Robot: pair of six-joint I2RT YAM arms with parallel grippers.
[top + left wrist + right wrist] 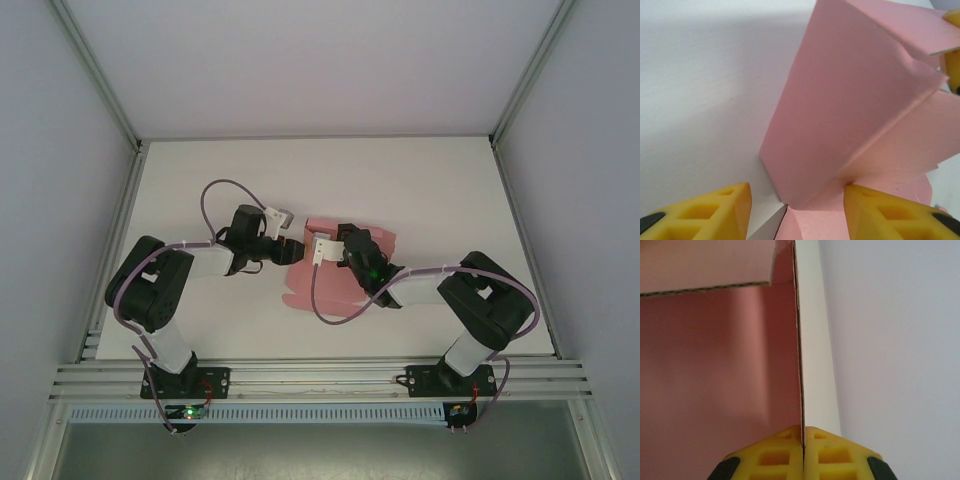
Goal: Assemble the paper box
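Caught from above — a pink box [305,285], half folded, lying mid-desk [200,180] between two arms. Reached from the left by the left arm [150,285], its jaws at the box's left edge. Reached from the right by the right arm [490,300], its jaws over the middle of the card, a green light [373,270] glowing on the wrist.

Showed, from the left wrist, the left jaws apart: yellow fingers [705,212] low in the frame, one on each side of a folded corner of the box [850,100]. Showed one broad panel rising steeply off the white desk [700,90], with a flap creased away to its right. Gripped nothing there — left finger clear of the card, right finger just beside it or touching, hard to tell which. Caught a sliver of yellow [952,70] at the upper right edge, against another flap.

Showed, from the right wrist, the right jaws together and clamped on the box [715,365]: a thin upright wall pinched edge-on, its edge running straight up from between the yellow pads [770,457]. Showed a second panel folded over at top left, its fluted edge facing the lens.
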